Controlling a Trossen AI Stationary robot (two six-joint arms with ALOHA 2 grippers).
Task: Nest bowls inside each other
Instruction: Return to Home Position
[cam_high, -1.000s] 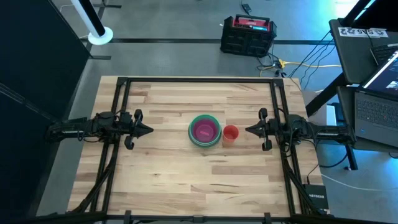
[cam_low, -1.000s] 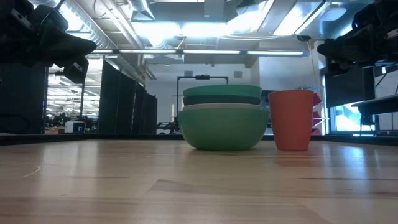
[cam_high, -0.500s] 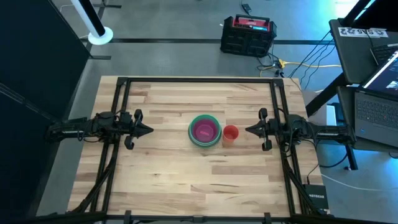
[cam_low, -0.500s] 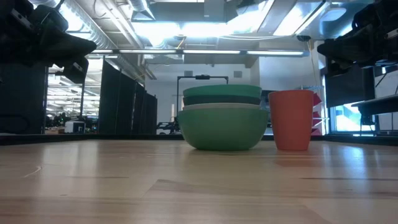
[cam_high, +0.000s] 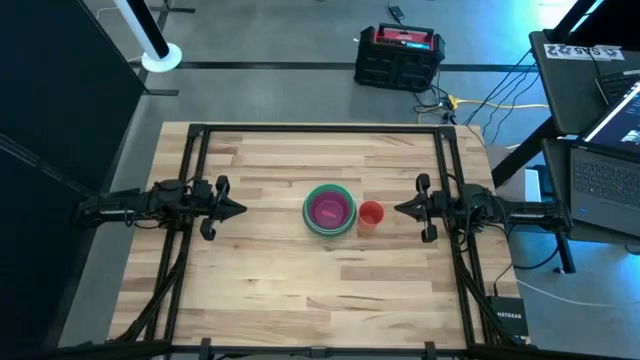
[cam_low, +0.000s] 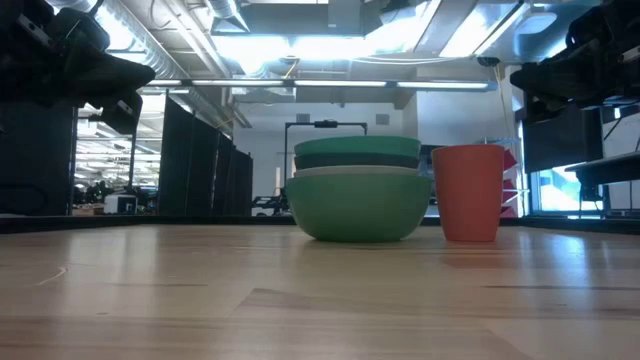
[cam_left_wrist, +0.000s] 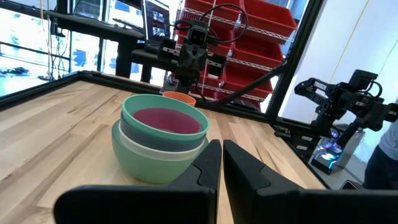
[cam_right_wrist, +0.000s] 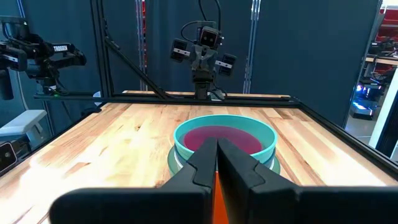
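The bowls (cam_high: 330, 210) stand nested in one stack at the table's middle, a sage green bowl (cam_low: 358, 205) at the bottom resting on the wood, then white, dark teal and bright green rims, with the magenta-pink bowl (cam_left_wrist: 166, 119) innermost. My left gripper (cam_high: 240, 209) hovers shut at the table's left, pointing level toward the stack. My right gripper (cam_high: 399, 209) hovers shut at the right, also pointing at the stack (cam_right_wrist: 224, 140). Neither touches anything.
A small orange cup (cam_high: 371, 215) stands upright just right of the stack, between it and my right gripper. Black frame rails (cam_high: 190, 180) run along the table's left, right and far sides. Bare wood lies near and far of the stack.
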